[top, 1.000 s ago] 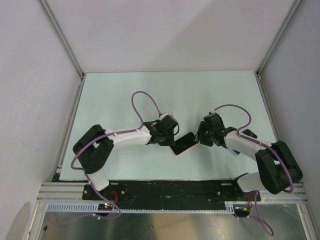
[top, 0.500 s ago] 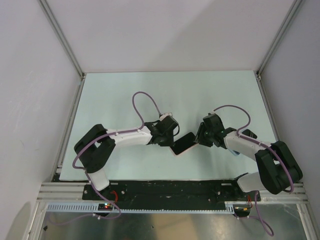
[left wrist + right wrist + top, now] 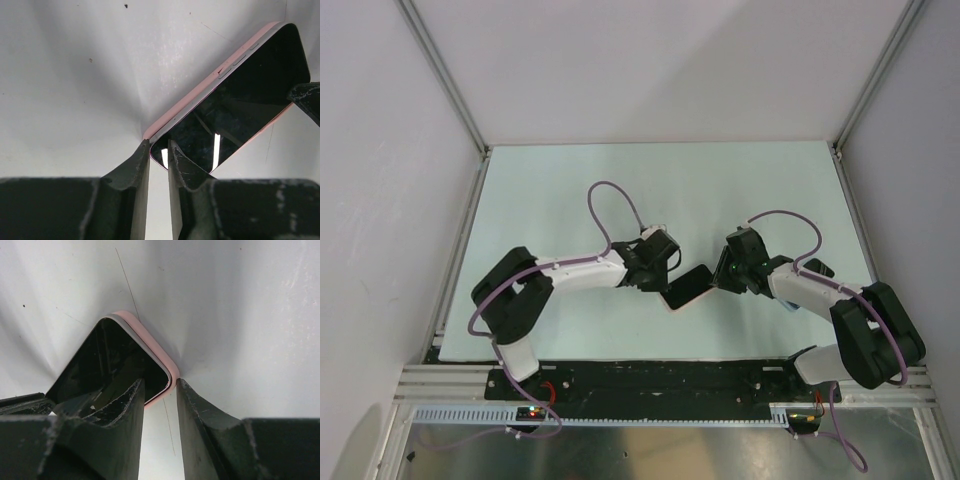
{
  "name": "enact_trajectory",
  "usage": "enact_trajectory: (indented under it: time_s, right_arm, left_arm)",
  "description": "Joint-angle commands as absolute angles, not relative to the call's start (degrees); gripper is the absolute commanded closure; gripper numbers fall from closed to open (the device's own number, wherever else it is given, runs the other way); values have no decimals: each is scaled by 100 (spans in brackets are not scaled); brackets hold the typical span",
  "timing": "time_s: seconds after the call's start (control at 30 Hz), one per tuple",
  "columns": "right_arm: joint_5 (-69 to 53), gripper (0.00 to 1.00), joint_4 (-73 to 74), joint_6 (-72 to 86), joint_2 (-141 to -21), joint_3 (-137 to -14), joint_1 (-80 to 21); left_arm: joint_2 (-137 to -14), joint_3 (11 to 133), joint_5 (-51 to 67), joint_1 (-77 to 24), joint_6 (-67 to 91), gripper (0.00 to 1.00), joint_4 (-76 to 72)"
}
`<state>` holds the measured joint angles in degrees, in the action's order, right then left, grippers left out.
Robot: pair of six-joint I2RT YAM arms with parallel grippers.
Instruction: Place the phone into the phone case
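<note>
Phone [image 3: 688, 287]: lies flat and screen up on the pale tabletop [image 3: 620, 190], between the two arms, turned diagonally to the tabletop's edges.
Phone case [image 3: 200, 92]: pink – its rim shows along the phone's long edges and round both visible corners; whether the phone is pressed fully home I cannot tell.
Left hand [image 3: 157, 145]: low at the phone's near-left corner, fingers [image 3: 142, 160] drawn close with only a thin slit between them. The corner's tip sits right at that slit; whether it is pinched I cannot tell.
Right hand [image 3: 159, 382]: at the opposite, far-right corner, fingers [image 3: 182, 390] set a little apart on either side of the pink corner, one finger lying over the dark screen – clenched on it or merely straddling it, I cannot tell.
Left wrist view: a dark tip of the right hand shows at the phone's far end.
</note>
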<state>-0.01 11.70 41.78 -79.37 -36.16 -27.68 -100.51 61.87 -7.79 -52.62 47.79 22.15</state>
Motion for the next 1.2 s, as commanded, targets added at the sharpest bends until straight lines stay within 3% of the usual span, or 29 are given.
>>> enact_trajectory:
  time_s: [0.0,0.7,0.97,1.17]
  right_arm:
    - [123,66,913,4147,-7906,-3586,-2807]
    - [244,68,796,4144,-8253,-3584,-2907]
    - [293,68,812,4169,-8252,-3586,-2910]
    - [290,68,806,4182,-8260,-3597,-2914]
  left_arm:
    - [-10309,6467,-730,-5399,4646,79,2174]
    - [-10689,6486,-745,-5736,4733,93,2247]
    - [-9878,6637,-1358,-5475,4363,68,2563]
    - [-9628,6516,-1319,-5426,4375,63,2698]
